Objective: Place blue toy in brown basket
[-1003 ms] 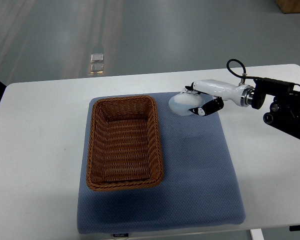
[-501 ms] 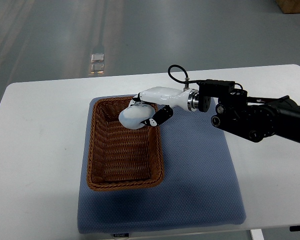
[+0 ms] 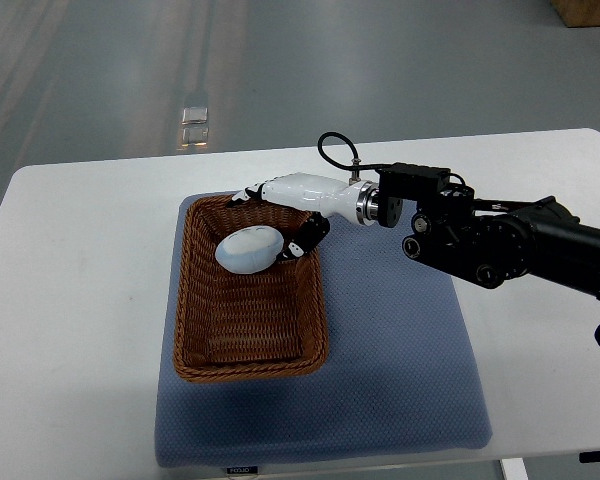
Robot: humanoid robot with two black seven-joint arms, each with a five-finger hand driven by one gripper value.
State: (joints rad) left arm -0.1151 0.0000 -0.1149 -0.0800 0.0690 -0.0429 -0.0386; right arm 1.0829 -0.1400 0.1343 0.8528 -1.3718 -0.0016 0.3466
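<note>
The pale blue oval toy (image 3: 248, 250) lies inside the brown wicker basket (image 3: 192, 300), in its far part. My right hand (image 3: 266, 224) reaches in from the right over the basket's far rim, just above and behind the toy. Its fingers (image 3: 246, 193) are stretched out away from the toy, and the thumb tip sits close to the toy's right side. The hand holds nothing. The left arm is out of view.
The basket stands on a blue-grey mat (image 3: 400, 360) on a white table (image 3: 80, 300). My right forearm (image 3: 500, 245), black with a cable loop, lies across the mat's far right corner. Grey floor shows beyond the table's far edge.
My right hand carried the toy left from the mat's far side to over the basket. The fingers then opened and the toy dropped into the basket's far part.
</note>
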